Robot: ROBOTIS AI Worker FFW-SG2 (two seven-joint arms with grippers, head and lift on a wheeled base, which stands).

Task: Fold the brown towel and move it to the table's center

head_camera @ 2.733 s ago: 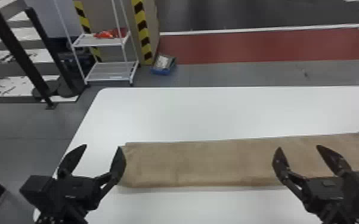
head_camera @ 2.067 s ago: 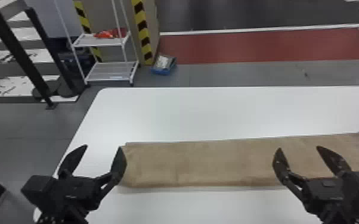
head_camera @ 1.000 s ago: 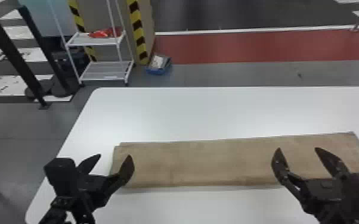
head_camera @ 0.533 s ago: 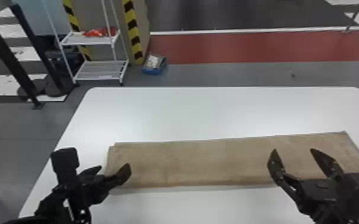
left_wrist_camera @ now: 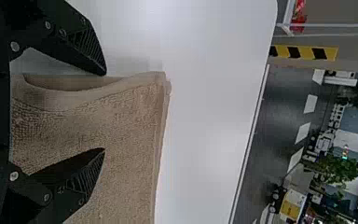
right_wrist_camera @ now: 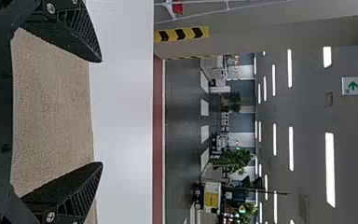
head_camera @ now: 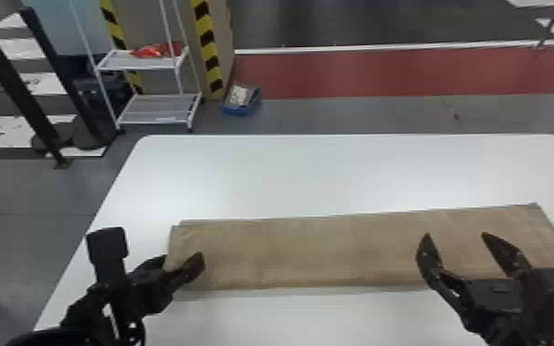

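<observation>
L gripper (head_camera: 184,257) open @ brown towel's (head_camera: 317,250) L end; R gripper (head_camera: 455,234) open, R side.

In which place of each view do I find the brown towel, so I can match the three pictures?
Head view: the brown towel lies lengthwise across the white table.
Left wrist view: its left end, between and beyond the left gripper's open fingers.
Right wrist view: its right part, between the right gripper's open fingers.
Shared landmark: the white table.
</observation>
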